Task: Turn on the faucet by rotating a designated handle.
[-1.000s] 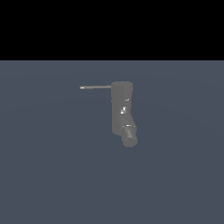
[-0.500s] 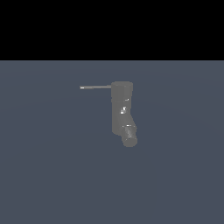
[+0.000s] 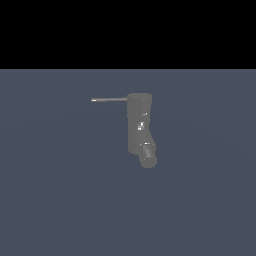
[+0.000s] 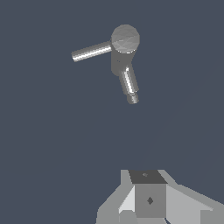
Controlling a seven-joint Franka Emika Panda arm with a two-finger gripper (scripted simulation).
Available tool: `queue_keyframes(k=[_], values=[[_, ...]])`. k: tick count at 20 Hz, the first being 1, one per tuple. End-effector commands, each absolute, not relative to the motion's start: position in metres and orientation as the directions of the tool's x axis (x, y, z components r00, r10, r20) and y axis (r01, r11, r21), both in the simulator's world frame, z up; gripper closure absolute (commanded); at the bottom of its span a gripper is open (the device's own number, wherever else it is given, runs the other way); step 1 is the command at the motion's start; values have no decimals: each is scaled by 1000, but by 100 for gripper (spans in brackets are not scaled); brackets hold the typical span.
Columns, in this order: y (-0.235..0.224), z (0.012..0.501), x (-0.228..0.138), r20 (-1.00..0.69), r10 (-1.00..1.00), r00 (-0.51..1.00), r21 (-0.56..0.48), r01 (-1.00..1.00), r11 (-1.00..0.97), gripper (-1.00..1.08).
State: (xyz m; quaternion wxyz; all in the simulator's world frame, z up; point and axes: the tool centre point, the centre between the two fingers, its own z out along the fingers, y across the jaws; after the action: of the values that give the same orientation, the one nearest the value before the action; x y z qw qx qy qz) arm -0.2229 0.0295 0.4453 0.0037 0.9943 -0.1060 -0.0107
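The faucet [image 3: 139, 125] is a dull-grey upright cylinder with an angled lower spout ending in a round nozzle [image 3: 147, 160]. Its handle [image 3: 109, 99], a thin rod with a lighter tip, sticks out from the top toward the exterior view's left. The wrist view looks down on the faucet's round top [image 4: 125, 38], with the handle [image 4: 91, 51] and the spout [image 4: 129, 83] spreading from it. My gripper [image 4: 146, 176] shows only in the wrist view, well short of the faucet and touching nothing. Its fingers appear as one grey block with no gap, empty.
The faucet stands on a plain blue-grey floor [image 3: 60, 200]. Nothing else is in view. The arm does not show in the exterior view.
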Motion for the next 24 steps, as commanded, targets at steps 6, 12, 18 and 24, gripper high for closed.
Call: queue_keyframes(k=[6,12,18,24], values=[[56,414,-200,-19,-363,931,8,-363,-932,108],[75,388,-178,-17,-480,877,7,-480,-877,108],[91,363,-153,-16,-589,808,5,-589,-808,108],[104,338,-127,-15,-686,727,4,-686,-727,108]])
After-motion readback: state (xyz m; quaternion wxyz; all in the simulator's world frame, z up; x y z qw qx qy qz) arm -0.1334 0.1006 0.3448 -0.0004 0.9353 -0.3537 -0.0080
